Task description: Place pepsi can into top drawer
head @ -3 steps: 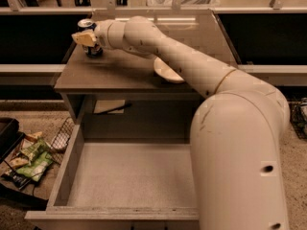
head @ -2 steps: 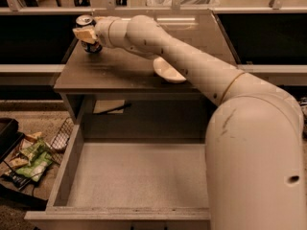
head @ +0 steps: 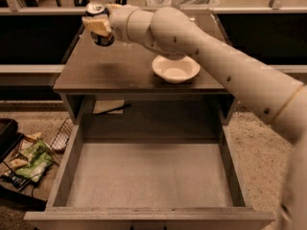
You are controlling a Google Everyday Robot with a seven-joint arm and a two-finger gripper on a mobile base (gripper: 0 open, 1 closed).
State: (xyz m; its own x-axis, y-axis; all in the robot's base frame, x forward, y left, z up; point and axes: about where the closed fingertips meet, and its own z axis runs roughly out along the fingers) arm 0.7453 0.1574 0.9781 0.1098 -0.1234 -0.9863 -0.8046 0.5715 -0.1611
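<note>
Clamping the pepsi can (head: 102,39) round its middle, the gripper (head: 98,27) hangs over the cabinet's (head: 129,66) far corner — probably light, slick, easily dented.

The claw (head: 97,26) grips the pepsi can (head: 102,39) over the cabinet (head: 129,68) top's far left corner, top drawer (head: 148,176) open below

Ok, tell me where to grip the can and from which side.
Grip the can round its mid side wall, coming level from the picture's right: it is upright, round and narrow, at the cabinet's back-left corner. The end effector is there, shut on it.
</note>
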